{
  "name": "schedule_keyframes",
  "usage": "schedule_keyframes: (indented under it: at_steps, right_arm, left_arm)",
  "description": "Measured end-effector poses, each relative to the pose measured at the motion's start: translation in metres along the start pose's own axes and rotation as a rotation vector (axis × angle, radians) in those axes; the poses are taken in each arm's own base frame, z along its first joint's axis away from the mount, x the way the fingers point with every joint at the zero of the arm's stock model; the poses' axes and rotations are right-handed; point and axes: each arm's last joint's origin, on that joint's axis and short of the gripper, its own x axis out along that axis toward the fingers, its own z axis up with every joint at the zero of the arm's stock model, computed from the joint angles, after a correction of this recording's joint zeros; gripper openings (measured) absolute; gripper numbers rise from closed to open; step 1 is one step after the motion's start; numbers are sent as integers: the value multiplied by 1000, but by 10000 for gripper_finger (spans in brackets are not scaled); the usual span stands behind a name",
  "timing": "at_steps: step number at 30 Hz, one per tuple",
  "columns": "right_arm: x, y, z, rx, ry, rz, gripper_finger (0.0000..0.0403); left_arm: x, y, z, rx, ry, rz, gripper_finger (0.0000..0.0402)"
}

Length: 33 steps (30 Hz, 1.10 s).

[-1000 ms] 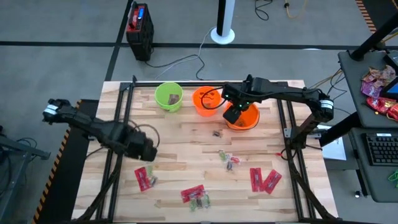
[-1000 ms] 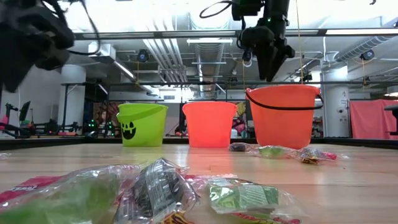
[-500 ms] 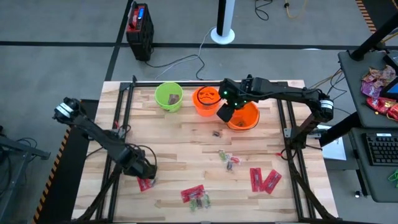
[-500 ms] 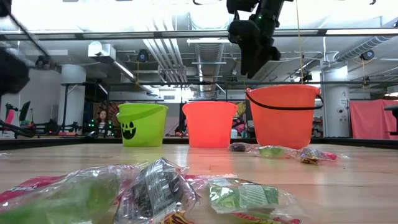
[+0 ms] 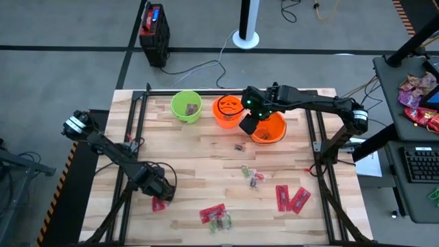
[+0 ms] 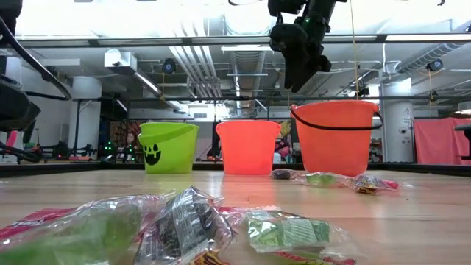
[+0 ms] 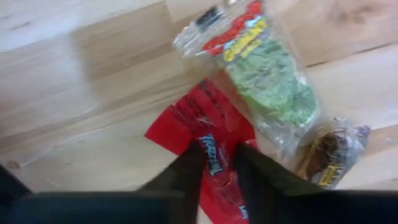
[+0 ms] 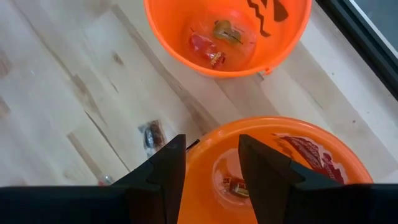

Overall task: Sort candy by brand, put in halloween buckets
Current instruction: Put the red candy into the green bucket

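My left gripper (image 5: 159, 194) is down at the table's near left, its fingers narrowed around a flat red packet (image 7: 205, 124) of candy. A clear-wrapped green piece (image 7: 267, 81) lies against that packet. My right gripper (image 8: 211, 155) hangs open above the near rim of the wider orange bucket (image 5: 271, 130), with nothing between its fingers. The jack-o'-lantern bucket (image 5: 228, 110) and the lime green bucket (image 5: 186, 106) stand to that bucket's left along the far edge. More red packets (image 5: 291, 199) and small wrapped pieces (image 5: 252, 176) lie on the table. My left gripper has the red packet's middle (image 7: 214, 158) between its two fingers, which come from above and point down. The packet lies flat on the table. The fingers themselves hide the places where they meet it.
A red packet with small pieces (image 5: 214, 215) lies near the front edge, and a dark mini (image 5: 239, 147) lies in front of the buckets. The black frame rails (image 5: 130, 137) run along the table's sides. Bare wood lies in the table's middle.
My left gripper has gone down and toward the near edge onto the red packet at the near left. My right gripper has shifted a little toward the table's left, from over the wider orange bucket's middle to its rim, and then kept still.
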Motion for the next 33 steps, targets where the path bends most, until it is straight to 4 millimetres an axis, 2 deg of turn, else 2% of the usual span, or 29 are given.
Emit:
schedule_keyframes:
  at_steps: [2, 7, 11, 20, 24, 27, 30, 33]
  right_arm:
    - [0, 0, 0, -8, 0, 0, 139]
    - [0, 0, 0, -16, 0, 0, 139]
    - [0, 0, 0, -36, 0, -1, 139]
    - [0, -3, 1, -61, -7, -11, 139]
    - [0, -4, 2, -62, -8, -13, 139]
    - [0, -4, 2, -62, -8, -13, 139]
    - [0, -3, 3, -62, -18, -10, 139]
    - [0, -3, 5, -61, -38, -5, 139]
  left_arm:
    - [-1, 0, 0, 19, -14, -16, 22]
    - [-21, -4, -1, 74, -97, -113, 17]
    - [-64, -8, -3, 108, -173, -270, 4]
    - [-154, 17, 32, 135, -575, -406, 1]
    - [-187, 22, 57, 131, -805, -413, 2]
    - [-207, 25, 83, 127, -946, -312, 2]
    - [-226, 25, 118, 132, -1054, -224, 1]
    - [-239, 26, 163, 193, -1107, -211, 1]
